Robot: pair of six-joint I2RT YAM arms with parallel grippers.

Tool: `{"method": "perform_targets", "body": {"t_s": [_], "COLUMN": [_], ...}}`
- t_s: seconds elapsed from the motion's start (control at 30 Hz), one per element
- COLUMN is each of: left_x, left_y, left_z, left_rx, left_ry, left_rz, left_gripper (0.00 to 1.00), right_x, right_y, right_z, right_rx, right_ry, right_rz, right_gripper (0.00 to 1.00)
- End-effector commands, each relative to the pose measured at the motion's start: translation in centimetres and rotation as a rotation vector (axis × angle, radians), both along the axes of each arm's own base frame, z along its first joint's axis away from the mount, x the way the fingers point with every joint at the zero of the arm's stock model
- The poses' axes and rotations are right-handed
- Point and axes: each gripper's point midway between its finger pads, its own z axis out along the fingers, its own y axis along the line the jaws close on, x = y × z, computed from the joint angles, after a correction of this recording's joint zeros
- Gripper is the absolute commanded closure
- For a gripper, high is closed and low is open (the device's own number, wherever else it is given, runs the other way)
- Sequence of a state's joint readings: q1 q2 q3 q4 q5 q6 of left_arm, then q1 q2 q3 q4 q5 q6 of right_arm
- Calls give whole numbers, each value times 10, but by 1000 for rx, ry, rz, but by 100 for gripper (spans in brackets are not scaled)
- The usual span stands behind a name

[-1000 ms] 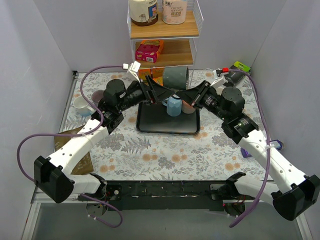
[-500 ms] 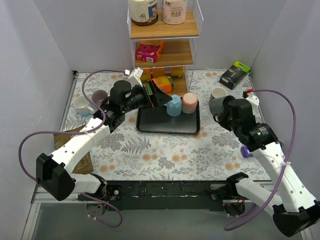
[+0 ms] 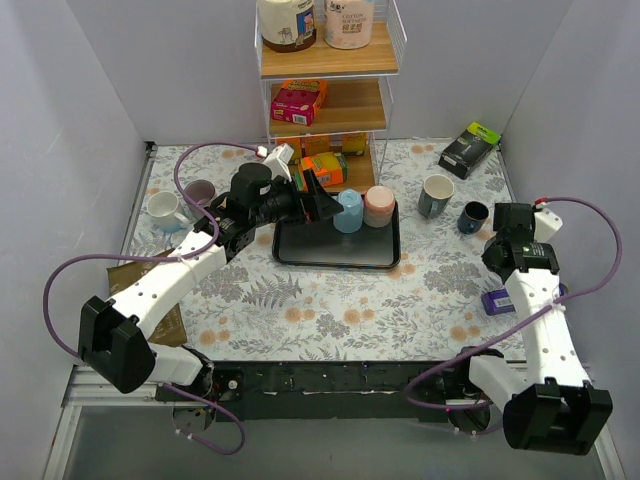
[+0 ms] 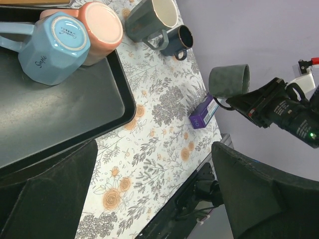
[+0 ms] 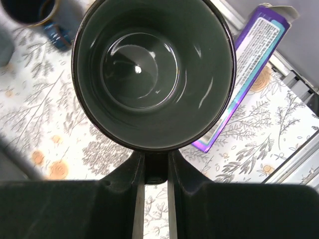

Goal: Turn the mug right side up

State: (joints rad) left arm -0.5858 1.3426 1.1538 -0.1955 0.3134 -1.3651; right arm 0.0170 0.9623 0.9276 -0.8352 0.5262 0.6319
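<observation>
My right gripper (image 5: pixel 155 169) is shut on the handle of a dark grey mug (image 5: pixel 153 69), whose open mouth faces the wrist camera. It hangs above the table's right edge, over a purple box (image 5: pixel 254 64). The left wrist view shows this mug (image 4: pixel 229 79) held in the air. In the top view the right gripper (image 3: pixel 510 222) covers it. My left gripper (image 3: pixel 318 200) is open and empty at the left end of the black tray (image 3: pixel 340 250). A blue mug (image 3: pixel 347 212) and a pink mug (image 3: pixel 378 206) stand upside down on the tray.
A grey-blue mug (image 3: pixel 436 195) and a small dark blue mug (image 3: pixel 473 216) stand upright right of the tray. Two more mugs (image 3: pixel 165 208) sit at the far left. A wire shelf (image 3: pixel 325 90) with boxes is behind the tray. A black box (image 3: pixel 470 145) lies at the back right.
My right arm has swung from the tray to the table's right edge, carrying the dark grey mug. The left gripper has stayed by the tray's left end.
</observation>
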Motion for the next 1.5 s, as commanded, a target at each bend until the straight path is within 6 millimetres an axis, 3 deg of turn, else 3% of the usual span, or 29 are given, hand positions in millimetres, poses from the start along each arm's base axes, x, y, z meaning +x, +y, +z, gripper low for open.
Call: {"method": "perform_targets", "body": {"t_s": [0.0,0.2,0.33,0.67,1.0,1.1,1.23,1.33,1.47], "left_x": [0,-1,-1,1,2,3,3,4,6], "left_y": [5,7,9,7,7,7,9,10,11], "left_z": [16,16,14,4,-2,-2,-4,-6,-8], "left_rx": [6,7,16,27,39,39,45,53,62], "left_ry": [-51,-53,-53,-31,-20,-19,-17,-12,-14], "left_rz": [10,9,13,7,-2,0,7,15,22], "left_gripper": [2,2,2,2,2,2,2,2,2], "right_x": [37,72,87,97,98,98,98,100,97], "right_y": [-32,-51,-54,-68,-70,-71,-67,-59,-49], "right_z": [16,-1,-26,-52,-76,-76,-73,-65,-59], "right_rx": [-42,-61,-44,-119,-92,-91,-75,-43,5], "right_ry": [-126,-140,-75,-2,120,140,138,113,104], "right_rz": [-37,-13,17,55,44,41,59,86,104], "right_gripper": [99,99,99,99,99,89,65,53,46]}}
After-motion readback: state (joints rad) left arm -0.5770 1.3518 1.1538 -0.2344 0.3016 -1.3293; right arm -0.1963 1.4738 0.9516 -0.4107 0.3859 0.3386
